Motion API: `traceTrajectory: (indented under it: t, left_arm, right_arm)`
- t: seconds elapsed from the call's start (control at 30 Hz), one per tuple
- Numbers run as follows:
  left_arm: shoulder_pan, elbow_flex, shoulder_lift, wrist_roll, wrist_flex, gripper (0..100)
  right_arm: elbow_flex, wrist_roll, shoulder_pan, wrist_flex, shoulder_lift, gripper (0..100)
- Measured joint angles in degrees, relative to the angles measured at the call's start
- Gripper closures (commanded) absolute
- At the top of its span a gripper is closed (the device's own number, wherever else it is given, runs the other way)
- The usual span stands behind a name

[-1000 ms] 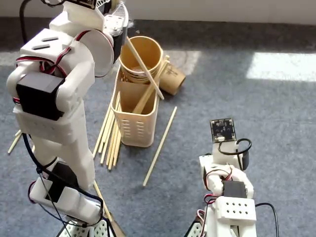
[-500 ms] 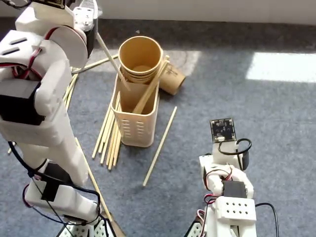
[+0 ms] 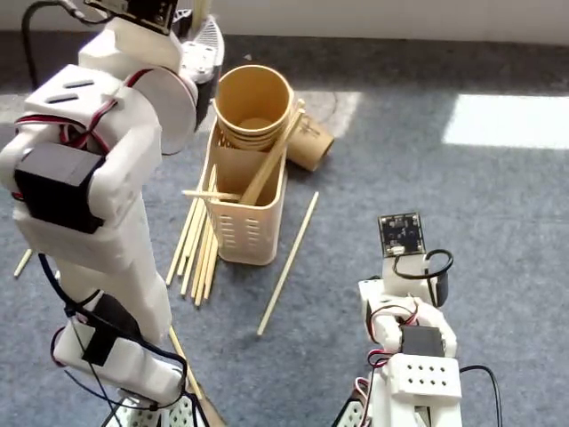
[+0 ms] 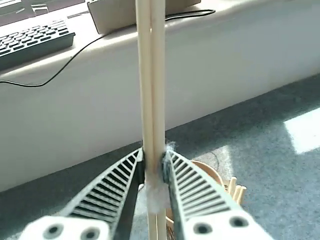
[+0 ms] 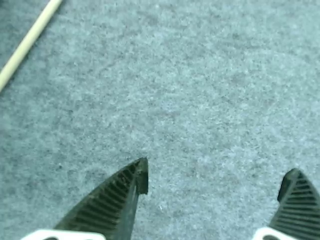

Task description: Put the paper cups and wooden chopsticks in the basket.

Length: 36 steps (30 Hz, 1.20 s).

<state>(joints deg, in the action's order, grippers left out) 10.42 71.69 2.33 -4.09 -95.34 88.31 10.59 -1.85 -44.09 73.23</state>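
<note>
The left gripper (image 4: 153, 156) is pressed onto a pair of chopsticks (image 4: 151, 75) that stands upright between its ribbed fingers. The sticks run out of the picture at both ends, and a tuft of white fluff (image 4: 156, 195) clings at the pinch, hiding how they sit lower down. Just past the fingers the rim of a paper cup (image 4: 207, 171) peeps out, mostly covered. From the high view this gripper hangs at the far left corner of the basket (image 3: 247, 233), with the bulky left arm (image 3: 98, 178) covering the surface beneath it. The basket holds a stack of paper cups (image 3: 253, 107) at its far end. A few leaning chopsticks rest against the stack, and a short stick (image 3: 212, 194) lies across the rim. A second cup (image 3: 313, 142) lies on its side just behind the basket, half hidden by the stack. A bundle of chopsticks (image 3: 196, 251) lies on the surface along the basket's left wall, and a single chopstick (image 3: 289, 262) lies apart on its right. Another stick (image 3: 185, 363) pokes out from under the left arm, its length hidden. The right gripper (image 5: 216, 181) hangs spread wide over the bare grey surface (image 5: 210, 90), holding nothing, with a chopstick end (image 5: 27, 41) cut off at the corner.
</note>
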Motion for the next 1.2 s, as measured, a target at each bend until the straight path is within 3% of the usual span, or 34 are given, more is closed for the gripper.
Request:
traceTrajectory:
  t: [0.7,0.87,1.2]
  left_arm:
    - [5.89,-4.84,2.9,9.05,0.09,99]
    - [5.71,-4.84,2.9,9.23,0.09,90]
    - [5.98,-4.84,2.9,4.48,0.09,90]
  right_arm:
    - [0.0,0.0,0.0,0.0,0.0,60.5]
    - [0.0,0.0,0.0,0.0,0.0,60.5]
    - [0.0,0.0,0.0,0.0,0.0,60.5]
